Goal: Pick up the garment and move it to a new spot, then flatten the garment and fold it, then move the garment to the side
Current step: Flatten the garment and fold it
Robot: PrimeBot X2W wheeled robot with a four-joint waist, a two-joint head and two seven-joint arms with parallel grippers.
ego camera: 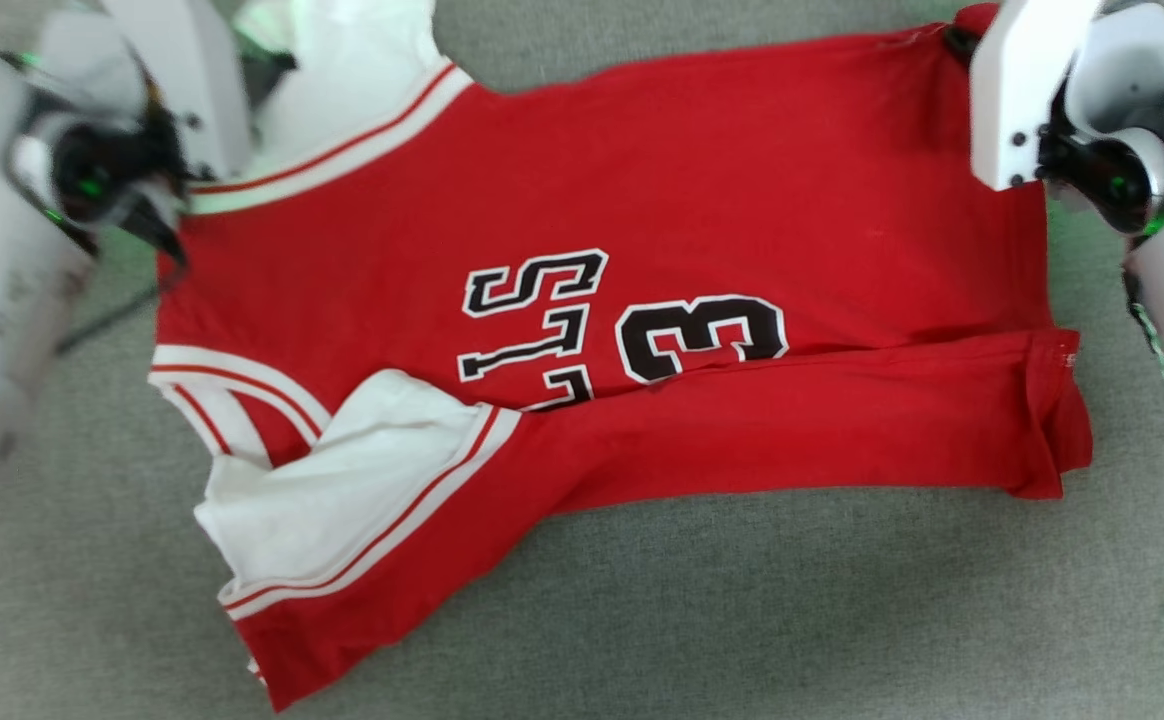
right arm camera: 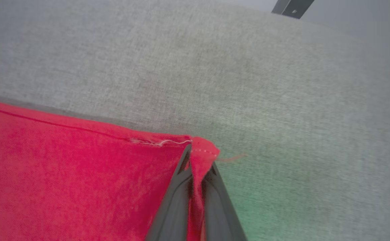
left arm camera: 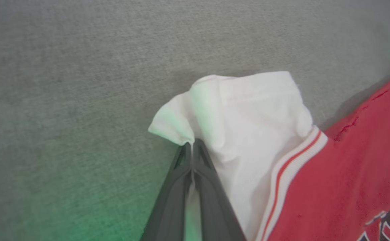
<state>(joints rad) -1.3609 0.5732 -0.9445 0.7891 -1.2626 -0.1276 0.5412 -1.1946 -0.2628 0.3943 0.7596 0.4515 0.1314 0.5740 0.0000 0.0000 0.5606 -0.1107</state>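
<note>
The garment (ego camera: 642, 200) lies spread on the grey bench (ego camera: 742, 620), its near edge folded over. The left hand (left arm camera: 192, 142) is clamped on the far white sleeve, the right hand (right arm camera: 198, 160) on the far hem corner. Both bites look shallow, so an uneven pull could slip one free and skew the fold.

My left gripper (left arm camera: 192, 144) has its long dark fingers (left arm camera: 173, 201) pressed together on the white sleeve (left arm camera: 248, 134) of the red soft-fabric T-shirt (left arm camera: 349, 167). My right gripper (right arm camera: 199, 160) pinches its red corner. The pale left wrist (ego camera: 92, 175) and right wrist (ego camera: 1102, 160) sit wide apart.
</note>
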